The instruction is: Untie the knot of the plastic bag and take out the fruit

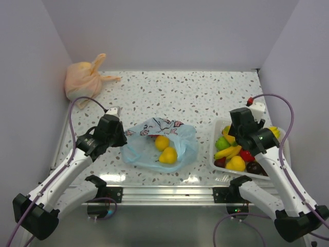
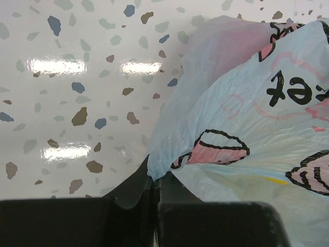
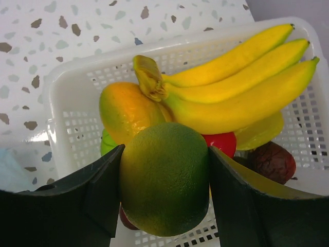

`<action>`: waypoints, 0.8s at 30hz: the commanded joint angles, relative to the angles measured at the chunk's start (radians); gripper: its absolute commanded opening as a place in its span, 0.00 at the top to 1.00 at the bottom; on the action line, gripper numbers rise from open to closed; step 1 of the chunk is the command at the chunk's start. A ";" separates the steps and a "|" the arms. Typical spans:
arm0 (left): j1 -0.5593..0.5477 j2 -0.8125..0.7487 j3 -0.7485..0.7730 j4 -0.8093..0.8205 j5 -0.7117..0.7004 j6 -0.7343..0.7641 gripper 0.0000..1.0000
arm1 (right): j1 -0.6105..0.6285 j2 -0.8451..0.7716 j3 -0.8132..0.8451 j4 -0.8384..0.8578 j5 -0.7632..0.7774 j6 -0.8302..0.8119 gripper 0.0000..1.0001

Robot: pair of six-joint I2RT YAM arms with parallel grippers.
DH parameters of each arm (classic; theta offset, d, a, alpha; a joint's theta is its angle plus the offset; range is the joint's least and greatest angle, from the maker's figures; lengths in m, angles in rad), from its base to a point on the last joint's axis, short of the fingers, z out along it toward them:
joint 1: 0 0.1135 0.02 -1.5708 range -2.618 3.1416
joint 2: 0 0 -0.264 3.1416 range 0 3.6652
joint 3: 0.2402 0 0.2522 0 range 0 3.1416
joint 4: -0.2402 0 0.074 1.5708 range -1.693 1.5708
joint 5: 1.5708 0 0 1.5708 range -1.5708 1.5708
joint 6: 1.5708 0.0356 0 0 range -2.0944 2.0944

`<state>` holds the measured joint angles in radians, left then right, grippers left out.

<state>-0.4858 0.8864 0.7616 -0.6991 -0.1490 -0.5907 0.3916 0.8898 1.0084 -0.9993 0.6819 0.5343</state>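
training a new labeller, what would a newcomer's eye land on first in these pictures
First the right gripper, closed on a round green fruit over the white basket of bananas and other fruit at the right of the table. Then the light blue plastic bag at mid-table, two yellow fruits showing in it, its edge pinched by the shut left gripper. A peach-orange bag sits tied in the far left corner.
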 commanded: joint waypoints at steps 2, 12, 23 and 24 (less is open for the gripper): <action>0.003 -0.012 0.039 0.006 -0.006 0.020 1.00 | -0.095 -0.017 -0.082 -0.022 -0.091 0.174 0.75; 0.003 -0.020 0.035 0.000 -0.004 0.025 1.00 | -0.161 -0.104 -0.180 -0.024 -0.123 0.274 0.06; 0.003 0.000 0.044 0.019 0.011 0.023 1.00 | -0.149 -0.014 0.100 0.065 -0.424 -0.109 0.01; 0.003 0.006 0.045 0.021 0.012 0.023 1.00 | -0.131 -0.003 0.117 0.079 -0.444 -0.121 0.01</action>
<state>-0.4858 0.8856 0.7624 -0.6979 -0.1440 -0.5827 0.2379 0.8433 1.0515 -0.9882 0.3847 0.5549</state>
